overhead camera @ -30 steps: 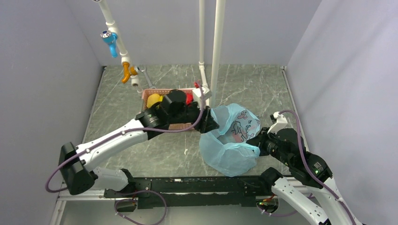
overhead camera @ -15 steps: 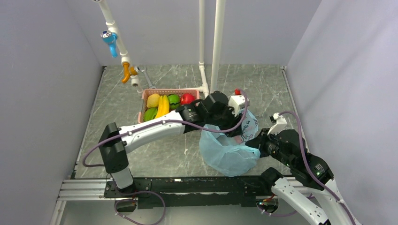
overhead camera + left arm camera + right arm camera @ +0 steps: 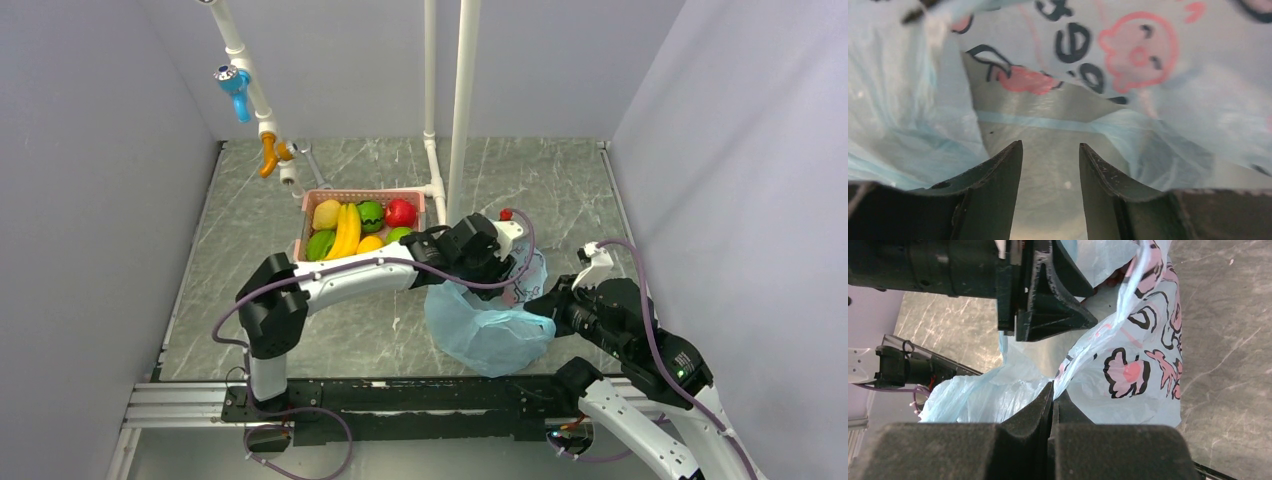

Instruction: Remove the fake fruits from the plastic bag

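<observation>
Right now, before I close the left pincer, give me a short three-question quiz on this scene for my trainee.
1. True or false: the right pincer is shut on the edge of the plastic bag.
2. What does the left pincer hold inside the bag? A) a red apple B) nothing C) a pear
3. Fill in: the bananas lie in the pink ____.

Key:
1. True
2. B
3. basket
</observation>
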`<state>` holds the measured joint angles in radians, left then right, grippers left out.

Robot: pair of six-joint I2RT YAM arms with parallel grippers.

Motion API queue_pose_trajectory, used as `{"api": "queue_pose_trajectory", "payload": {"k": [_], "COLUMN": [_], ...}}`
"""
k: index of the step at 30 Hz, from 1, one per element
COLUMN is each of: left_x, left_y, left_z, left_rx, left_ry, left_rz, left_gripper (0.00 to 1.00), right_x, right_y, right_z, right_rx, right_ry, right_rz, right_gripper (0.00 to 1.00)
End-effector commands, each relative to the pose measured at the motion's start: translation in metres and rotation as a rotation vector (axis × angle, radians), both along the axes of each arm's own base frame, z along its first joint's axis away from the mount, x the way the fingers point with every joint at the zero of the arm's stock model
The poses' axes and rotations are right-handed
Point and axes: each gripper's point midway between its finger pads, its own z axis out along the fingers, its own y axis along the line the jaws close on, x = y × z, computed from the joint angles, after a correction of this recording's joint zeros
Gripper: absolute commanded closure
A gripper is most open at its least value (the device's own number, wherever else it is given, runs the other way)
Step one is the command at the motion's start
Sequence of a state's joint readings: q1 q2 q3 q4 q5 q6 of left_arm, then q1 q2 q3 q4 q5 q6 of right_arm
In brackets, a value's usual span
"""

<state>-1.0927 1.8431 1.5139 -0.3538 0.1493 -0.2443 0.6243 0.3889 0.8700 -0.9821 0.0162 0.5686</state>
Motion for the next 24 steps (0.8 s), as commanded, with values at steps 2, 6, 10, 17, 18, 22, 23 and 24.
{"api": "queue_pose_trajectory", "payload": {"k": [2, 6, 10, 17, 18, 22, 23, 24], "left_x": [0.034, 0.05, 0.063, 0.071, 0.07, 0.067, 0.066, 0.066], "left_y": [0.01, 0.013, 0.018, 0.024, 0.024, 0.026, 0.027, 0.028], "left_z": [-0.02, -0.034, -0.052, -0.08, -0.084, -0.102, -0.106, -0.111], "left_rx": [0.083, 0.162, 0.246, 0.327, 0.333, 0.349, 0.354, 0.363], "left_ry": [-0.124, -0.164, -0.204, -0.226, -0.219, -0.194, -0.191, -0.189], "left_rz": [0.132, 0.183, 0.218, 0.227, 0.225, 0.231, 0.232, 0.233], "left_gripper": [0.44, 0.33, 0.24, 0.18, 0.18, 0.22, 0.23, 0.24], "right_x": [0.001, 0.001, 0.0, 0.0, 0.0, 0.001, 0.001, 0.001], "right_y": [0.004, 0.003, 0.002, 0.002, 0.002, 0.002, 0.002, 0.002], "right_z": [0.018, 0.019, 0.019, 0.018, 0.018, 0.016, 0.015, 0.015], "right_rx": [0.036, 0.035, 0.035, 0.033, 0.032, 0.032, 0.031, 0.03], "right_ry": [-0.06, -0.06, -0.059, -0.057, -0.056, -0.05, -0.047, -0.045], "right_rz": [0.021, 0.02, 0.018, 0.015, 0.014, 0.011, 0.009, 0.007], "right_gripper": [1.0, 1.0, 1.0, 1.0, 1.0, 1.0, 1.0, 1.0]}}
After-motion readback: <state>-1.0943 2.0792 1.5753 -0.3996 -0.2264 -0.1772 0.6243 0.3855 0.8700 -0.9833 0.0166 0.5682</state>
